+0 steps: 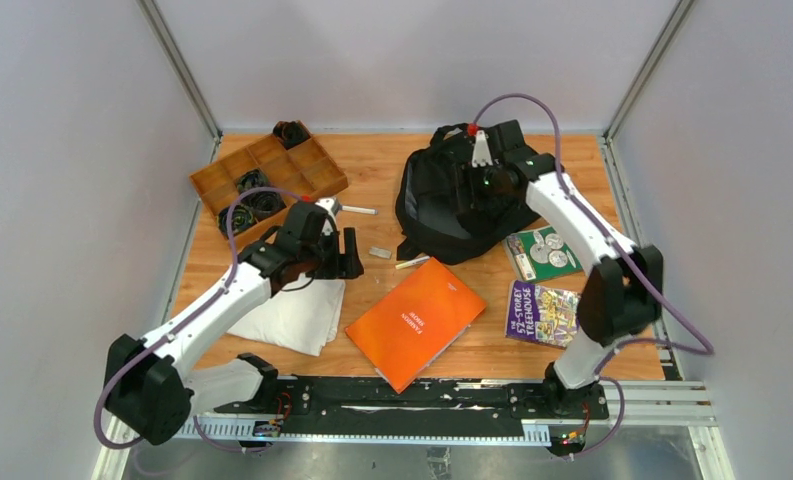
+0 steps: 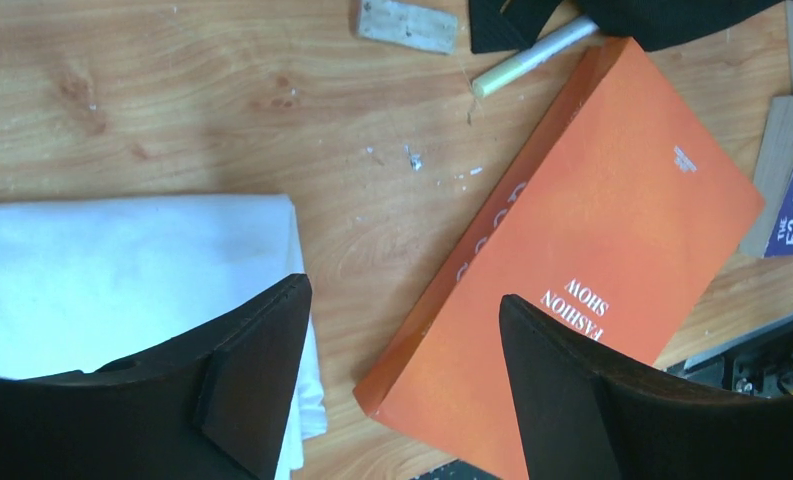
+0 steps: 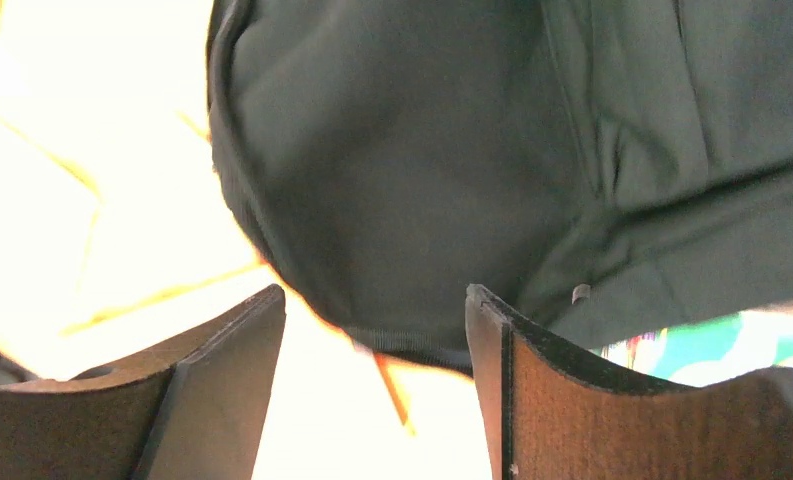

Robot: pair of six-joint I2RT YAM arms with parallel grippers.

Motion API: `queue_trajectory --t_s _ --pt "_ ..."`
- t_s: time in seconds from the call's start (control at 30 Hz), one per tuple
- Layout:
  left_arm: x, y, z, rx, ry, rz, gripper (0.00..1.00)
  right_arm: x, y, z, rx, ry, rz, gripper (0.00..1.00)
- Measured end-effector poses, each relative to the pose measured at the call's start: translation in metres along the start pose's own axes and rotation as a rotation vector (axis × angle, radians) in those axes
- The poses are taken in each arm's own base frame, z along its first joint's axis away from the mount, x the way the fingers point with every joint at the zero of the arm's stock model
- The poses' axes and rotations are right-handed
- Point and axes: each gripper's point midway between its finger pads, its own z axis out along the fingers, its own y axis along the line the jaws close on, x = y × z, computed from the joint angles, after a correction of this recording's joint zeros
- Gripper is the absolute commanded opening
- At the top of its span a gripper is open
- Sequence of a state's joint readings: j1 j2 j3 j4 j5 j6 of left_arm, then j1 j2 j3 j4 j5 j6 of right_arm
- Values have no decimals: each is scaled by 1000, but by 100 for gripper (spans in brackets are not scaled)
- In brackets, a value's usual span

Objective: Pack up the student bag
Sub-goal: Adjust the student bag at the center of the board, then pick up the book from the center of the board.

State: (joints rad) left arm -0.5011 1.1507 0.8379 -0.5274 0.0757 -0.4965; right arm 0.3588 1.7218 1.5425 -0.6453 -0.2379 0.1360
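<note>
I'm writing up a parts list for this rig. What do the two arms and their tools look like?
The left arm and right arm have white links and black joints. A purple cable loops along each, with a red fitting near the wrist. The left tool and right tool each have two dark, wedge-shaped fingers with flat inner faces.

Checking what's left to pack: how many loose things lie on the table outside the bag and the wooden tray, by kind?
Books: 3, orange book, Treehouse book, green book
Pens: 2, white pen, yellow-tipped pen
Grey block: 1
White cloth: 1
Total: 7
</note>
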Motion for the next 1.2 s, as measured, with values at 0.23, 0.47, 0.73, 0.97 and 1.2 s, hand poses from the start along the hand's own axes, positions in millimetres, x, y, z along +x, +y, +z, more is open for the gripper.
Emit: queue_trajectory --t_s 0.23,0.47,0.73,0.97,1.2 --pt "32 -1 -14 29 30 20 78 51 20 -89 -51 -147 4 72" --pt "74 6 -8 36 130 2 77 179 9 -61 -44 81 175 72" --pt "91 5 -1 61 151 -70 76 241 21 -38 -117 187 420 65" --pt "93 -1 8 101 129 -120 76 240 26 -25 -160 138 581 53" --pt "105 -3 15 135 152 -162 75 247 19 -15 -168 63 746 38"
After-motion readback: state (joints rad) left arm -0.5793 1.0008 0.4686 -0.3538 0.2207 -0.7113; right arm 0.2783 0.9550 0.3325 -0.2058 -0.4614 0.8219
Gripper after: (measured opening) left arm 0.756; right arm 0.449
